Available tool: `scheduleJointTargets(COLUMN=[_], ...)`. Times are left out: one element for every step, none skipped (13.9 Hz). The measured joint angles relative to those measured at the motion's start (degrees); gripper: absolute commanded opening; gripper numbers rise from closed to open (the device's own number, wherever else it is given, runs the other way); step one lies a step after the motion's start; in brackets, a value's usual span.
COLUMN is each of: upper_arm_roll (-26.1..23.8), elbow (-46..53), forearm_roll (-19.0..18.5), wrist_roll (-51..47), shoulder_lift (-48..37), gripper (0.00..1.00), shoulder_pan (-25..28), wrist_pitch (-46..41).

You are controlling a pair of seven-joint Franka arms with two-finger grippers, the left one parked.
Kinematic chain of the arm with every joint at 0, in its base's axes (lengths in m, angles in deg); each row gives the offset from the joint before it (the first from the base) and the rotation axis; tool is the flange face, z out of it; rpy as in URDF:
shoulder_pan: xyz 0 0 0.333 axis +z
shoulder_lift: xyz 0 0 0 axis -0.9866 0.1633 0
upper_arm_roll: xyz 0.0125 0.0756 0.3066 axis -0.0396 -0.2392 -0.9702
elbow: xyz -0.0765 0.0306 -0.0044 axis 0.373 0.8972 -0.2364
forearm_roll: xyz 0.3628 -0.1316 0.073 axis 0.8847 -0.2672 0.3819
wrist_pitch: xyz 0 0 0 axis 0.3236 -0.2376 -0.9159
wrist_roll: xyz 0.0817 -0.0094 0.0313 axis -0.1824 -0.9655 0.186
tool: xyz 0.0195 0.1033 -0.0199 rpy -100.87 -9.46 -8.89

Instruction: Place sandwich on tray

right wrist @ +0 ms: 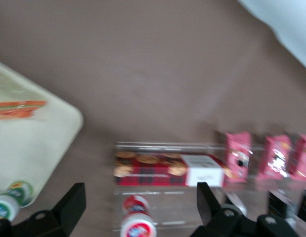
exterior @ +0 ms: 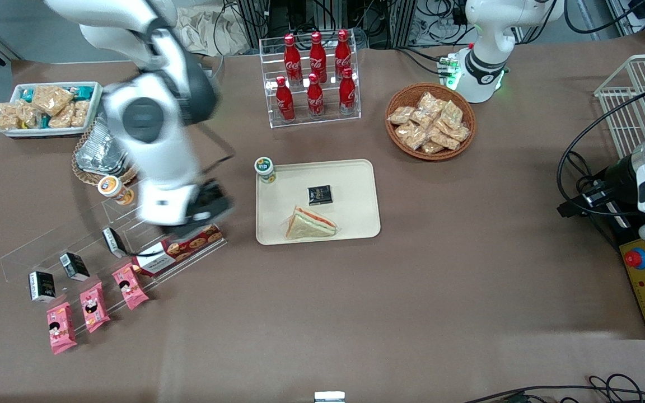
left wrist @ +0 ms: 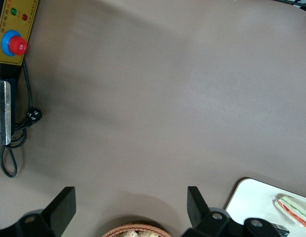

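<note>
The sandwich (exterior: 310,223), a wrapped triangular wedge with red and green filling stripes, lies on the cream tray (exterior: 356,224), at the tray's edge nearest the front camera. It also shows in the right wrist view (right wrist: 17,109) on the tray (right wrist: 44,143), and in the left wrist view (left wrist: 293,210). My right gripper (exterior: 191,215) (right wrist: 141,207) is open and empty. It hangs above the clear acrylic shelf, beside the tray toward the working arm's end, over a red cookie box (exterior: 185,246) (right wrist: 162,169).
On the tray stand a small cup (exterior: 265,169) and a black box (exterior: 319,195). The acrylic shelf (exterior: 76,246) holds a cup (exterior: 114,189), black cartons and pink packets (exterior: 129,286). Cola bottles (exterior: 316,73), a snack basket (exterior: 430,121), a white bin (exterior: 48,106) and a foil tray (exterior: 98,154) stand farther back.
</note>
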Motion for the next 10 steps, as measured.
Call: scheduleJointTargets(upper_arm_roll=[0.1,0.2,0.4,1.3,3.2,5.5,8.0,10.3,12.2,13.6], elbow=[0.0,0.0,0.0,-0.1,-0.1,-0.1,-0.1,-0.1,-0.1,-0.1], forearm_roll=[0.3,0.6,1.4,2.5,3.9,5.8,7.7,9.0,9.5,9.7], wrist_roll=[0.1,0.0,0.0,0.0,0.0,0.0,0.0,0.1,0.1,0.1], shoulder_lift=[-1.8,-3.2,-4.4,-5.3,-6.2,-7.1,-7.9,-8.6,-9.2,-9.7], gripper=[1.00,1.00,1.00,1.00,1.00,1.00,1.00,1.00,1.00,1.00], shoulder_pan=[-3.4,-6.2,-8.8,-10.7,-11.8,-12.2,-12.4,-12.4,-12.5,-12.6], wrist_pitch=[-0.1,-0.3,-0.4,-0.5,-0.9,-1.7,-2.9,-3.6,-4.0,-4.4])
